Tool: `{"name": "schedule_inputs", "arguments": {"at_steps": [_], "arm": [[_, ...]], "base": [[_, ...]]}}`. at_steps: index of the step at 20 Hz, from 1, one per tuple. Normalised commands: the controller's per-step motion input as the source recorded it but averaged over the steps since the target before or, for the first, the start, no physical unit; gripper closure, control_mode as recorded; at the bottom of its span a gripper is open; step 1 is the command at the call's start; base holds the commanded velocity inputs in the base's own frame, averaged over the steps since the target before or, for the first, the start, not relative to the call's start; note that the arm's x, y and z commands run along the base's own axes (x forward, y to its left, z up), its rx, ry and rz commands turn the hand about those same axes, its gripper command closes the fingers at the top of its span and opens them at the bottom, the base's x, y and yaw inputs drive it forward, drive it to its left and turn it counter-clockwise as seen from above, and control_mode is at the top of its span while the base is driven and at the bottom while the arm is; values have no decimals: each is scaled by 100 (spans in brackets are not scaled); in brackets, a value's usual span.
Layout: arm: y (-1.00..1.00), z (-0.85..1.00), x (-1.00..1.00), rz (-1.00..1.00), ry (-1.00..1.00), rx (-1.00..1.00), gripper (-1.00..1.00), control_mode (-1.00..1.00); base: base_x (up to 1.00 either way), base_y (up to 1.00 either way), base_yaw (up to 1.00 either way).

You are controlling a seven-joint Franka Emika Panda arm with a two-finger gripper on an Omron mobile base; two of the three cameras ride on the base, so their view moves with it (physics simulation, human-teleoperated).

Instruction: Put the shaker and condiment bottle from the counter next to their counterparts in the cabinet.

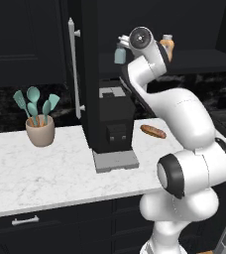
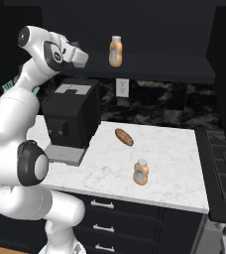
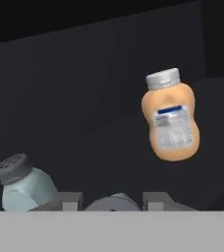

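My gripper is raised to the shelf of the open cabinet and its fingers are apart. In the hand view a rounded grey cap, the shaker, sits between the fingers; its body is hidden. On the shelf to the left stands the counterpart, a pale teal shaker with a perforated grey cap. The counterpart orange bottle stands on the shelf further right and deeper in. The condiment bottle stands upright on the counter near its front edge.
A black coffee machine stands on the counter under the arm, with a bread roll to its right. The cabinet door with its white bar handle hangs open at the left. A pot of teal utensils stands far left.
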Motion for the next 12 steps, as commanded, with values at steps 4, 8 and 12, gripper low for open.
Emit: {"name": "schedule_inputs", "arguments": {"at_steps": [4, 8, 12], "arm": [[0, 0, 24, 1, 0, 0, 100, -100], [0, 0, 28, 0, 0, 0, 100, -100], [0, 0, 33, 0, 2, 0, 100, -100]], "base": [[0, 0, 0], [0, 0, 0], [0, 0, 0]]}}
